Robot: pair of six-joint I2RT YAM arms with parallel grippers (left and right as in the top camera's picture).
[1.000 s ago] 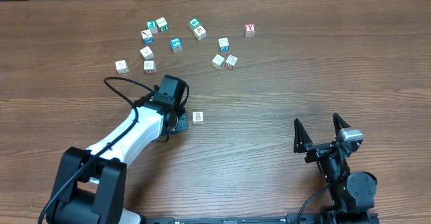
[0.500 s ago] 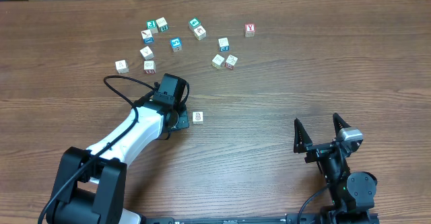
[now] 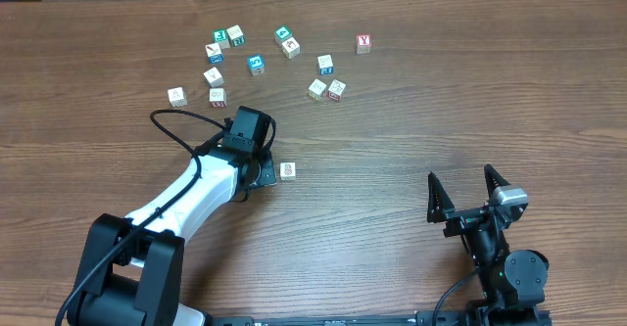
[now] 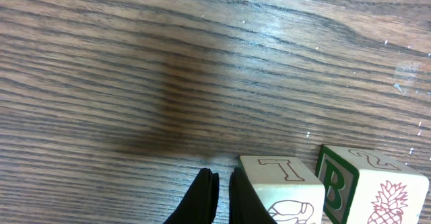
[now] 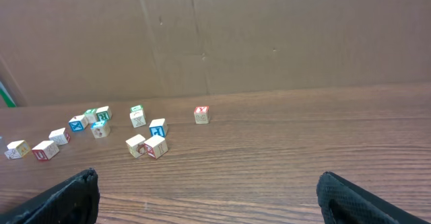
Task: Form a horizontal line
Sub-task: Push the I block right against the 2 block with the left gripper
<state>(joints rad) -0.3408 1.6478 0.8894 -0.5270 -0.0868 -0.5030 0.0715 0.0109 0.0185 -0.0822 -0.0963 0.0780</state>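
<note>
Left claw shut, empty, tips just beside T cube; B cube close on its other side. That pair = line so far, mid table. Y cube well apart, nr far edge w/ loose cubes. Right claw wide open, empty, nr front edge.
</note>
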